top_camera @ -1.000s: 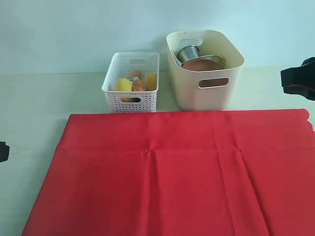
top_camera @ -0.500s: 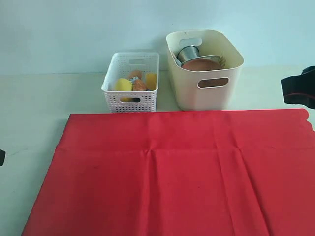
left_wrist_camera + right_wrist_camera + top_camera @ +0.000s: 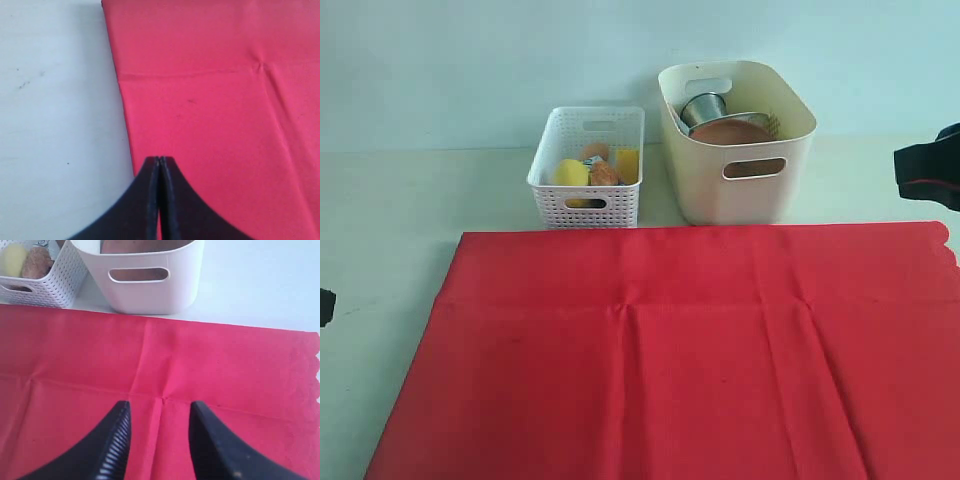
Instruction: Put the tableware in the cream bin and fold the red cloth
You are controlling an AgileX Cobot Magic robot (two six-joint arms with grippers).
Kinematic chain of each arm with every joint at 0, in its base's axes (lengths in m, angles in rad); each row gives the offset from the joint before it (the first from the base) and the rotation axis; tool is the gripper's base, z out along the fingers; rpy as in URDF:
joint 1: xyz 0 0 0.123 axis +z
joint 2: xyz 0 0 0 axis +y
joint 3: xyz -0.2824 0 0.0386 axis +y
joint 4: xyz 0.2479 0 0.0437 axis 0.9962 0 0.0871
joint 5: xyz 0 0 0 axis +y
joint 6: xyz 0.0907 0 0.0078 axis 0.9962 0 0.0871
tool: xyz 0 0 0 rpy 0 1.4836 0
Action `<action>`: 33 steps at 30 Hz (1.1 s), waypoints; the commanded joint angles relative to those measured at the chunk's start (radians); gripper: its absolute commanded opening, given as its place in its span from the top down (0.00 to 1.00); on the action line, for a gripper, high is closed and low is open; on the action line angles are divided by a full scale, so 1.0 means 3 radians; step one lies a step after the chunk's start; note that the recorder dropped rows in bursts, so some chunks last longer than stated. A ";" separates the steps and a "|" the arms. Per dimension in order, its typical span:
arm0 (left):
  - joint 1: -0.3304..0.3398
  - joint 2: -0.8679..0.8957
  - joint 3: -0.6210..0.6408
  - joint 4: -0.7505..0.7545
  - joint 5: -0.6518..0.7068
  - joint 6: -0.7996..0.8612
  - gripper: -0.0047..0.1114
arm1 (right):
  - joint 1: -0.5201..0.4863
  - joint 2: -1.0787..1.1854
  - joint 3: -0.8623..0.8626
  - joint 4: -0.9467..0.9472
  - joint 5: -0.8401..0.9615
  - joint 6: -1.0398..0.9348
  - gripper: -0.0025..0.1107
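Red cloth (image 3: 670,350) lies flat across the table (image 3: 390,200), scalloped edge at its far right corner, a few crease lines through the fabric. Left gripper (image 3: 159,160): fingers pressed tight together, no gap, nothing seen between them. Its tips hover well above the table, out past the cloth's side edge, w/ red fabric ahead and to one side and bare table on the other. The tips don't touch the fabric. Right gripper (image 3: 160,407): fingers spread apart, holding nothing, cloth directly under it, and a crease junction shows in the gap between the fingers. Beyond the right gripper, past the cloth's far edge, stands the cream bin (image 3: 740,190), with the steel cup (image 3: 702,107) and brown plate (image 3: 730,132) inside. White basket (image 3: 585,205) stands just beside the bin, w/ food bits in it.
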 commanded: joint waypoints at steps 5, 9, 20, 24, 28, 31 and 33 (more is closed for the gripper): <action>-0.0020 0.0306 -0.0023 -0.0028 0.0041 -0.0017 0.96 | 0.0002 -0.0027 0.0017 0.0014 -0.0022 -0.0019 0.65; -0.0020 0.0580 -0.0023 -0.0147 0.0072 -0.0017 0.96 | 0.0002 -0.0027 0.0017 0.0014 0.0028 -0.0019 0.65; 0.0001 0.1668 -0.0366 -0.0187 0.0028 -0.0026 0.73 | 0.0002 -0.0027 0.0017 0.0055 -0.0056 -0.0019 0.65; 0.0017 0.1943 -0.0542 -0.0154 0.0028 -0.0026 0.40 | 0.0002 -0.0027 0.0017 0.0055 -0.0072 -0.0019 0.65; 0.0163 0.2104 -0.0619 -0.0181 0.0008 -0.0026 0.14 | 0.0002 -0.0027 0.0017 0.0058 -0.0042 -0.0019 0.65; 0.0303 0.2209 -0.0666 -0.0241 -0.0001 0.0057 0.14 | 0.0002 -0.0027 0.0017 0.0100 -0.0035 -0.0019 0.65; 0.0378 0.2268 -0.0690 -0.0458 0.0025 0.0281 0.15 | 0.0002 -0.0027 0.0017 0.0143 -0.0035 -0.0024 0.65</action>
